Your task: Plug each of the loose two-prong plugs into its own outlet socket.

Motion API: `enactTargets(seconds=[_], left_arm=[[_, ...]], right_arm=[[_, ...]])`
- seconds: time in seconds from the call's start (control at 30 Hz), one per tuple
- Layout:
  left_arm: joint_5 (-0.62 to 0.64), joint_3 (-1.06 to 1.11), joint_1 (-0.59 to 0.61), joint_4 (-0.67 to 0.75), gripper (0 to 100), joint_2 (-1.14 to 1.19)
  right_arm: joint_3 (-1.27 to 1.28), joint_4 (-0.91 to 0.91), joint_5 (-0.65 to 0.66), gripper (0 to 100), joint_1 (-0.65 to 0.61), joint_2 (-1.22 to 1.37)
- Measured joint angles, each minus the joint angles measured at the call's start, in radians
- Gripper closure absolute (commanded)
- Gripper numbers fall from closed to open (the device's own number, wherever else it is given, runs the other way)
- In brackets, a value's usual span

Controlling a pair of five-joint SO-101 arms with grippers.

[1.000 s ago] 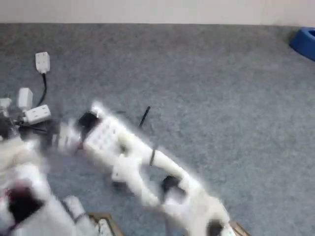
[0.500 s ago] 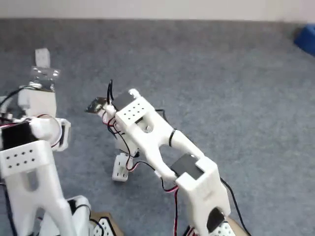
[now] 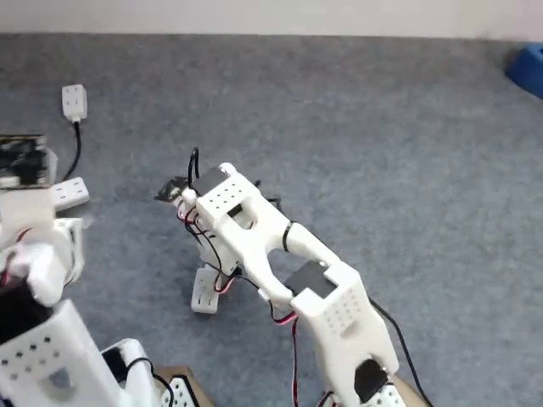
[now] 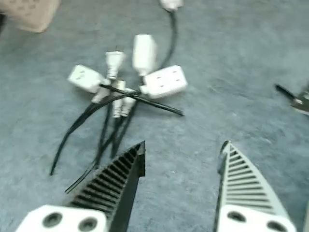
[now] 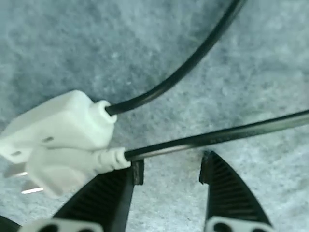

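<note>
A tangle of white two-prong plugs (image 4: 113, 63) and outlet sockets (image 4: 166, 81) on black cords lies on the grey carpet, ahead of my open left gripper (image 4: 183, 145), which hovers above it holding nothing. In the high view one socket (image 3: 69, 193) lies beside the left arm and another socket (image 3: 74, 102) farther back. My right gripper (image 5: 171, 166) is open, low over the carpet. Just beyond its fingertips lie a loose white plug (image 5: 72, 166) with bare prongs and a white socket block (image 5: 58, 123). The plug's black cord (image 5: 217, 135) runs across the fingertips.
The right arm (image 3: 254, 237) stretches from the near edge toward the middle left. A pale plastic basket sits past the tangle. A blue object (image 3: 526, 68) lies at the far right. Bare carpet spreads over the right half.
The left arm has pulled back toward the near left, uncovering the far socket and the one beside it. The right arm has drawn in from the left and now barely shifts.
</note>
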State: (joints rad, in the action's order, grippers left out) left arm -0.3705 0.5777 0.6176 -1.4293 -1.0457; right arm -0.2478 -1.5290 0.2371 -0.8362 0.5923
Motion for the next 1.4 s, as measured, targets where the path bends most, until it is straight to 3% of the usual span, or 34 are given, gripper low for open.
enactTargets(seconds=[0.27,0.7,1.13,1.3,1.4], left_arm=[[0.0,0.0,0.072,0.0,75,-0.028],[0.0,0.0,0.072,0.0,75,-0.028],[0.0,0.0,0.071,0.0,75,-0.028],[0.0,0.0,0.068,0.0,75,-0.028],[0.0,0.0,0.071,0.0,75,-0.028]], right_arm=[[0.0,0.002,0.008,79.9,-0.023,0.0],[0.0,0.002,0.049,80.0,-0.112,0.0],[-0.015,0.0,0.255,80.0,-0.144,0.103],[-0.051,-0.04,0.261,80.0,-0.158,0.112],[-0.147,-0.101,0.193,80.0,-0.161,0.11]])
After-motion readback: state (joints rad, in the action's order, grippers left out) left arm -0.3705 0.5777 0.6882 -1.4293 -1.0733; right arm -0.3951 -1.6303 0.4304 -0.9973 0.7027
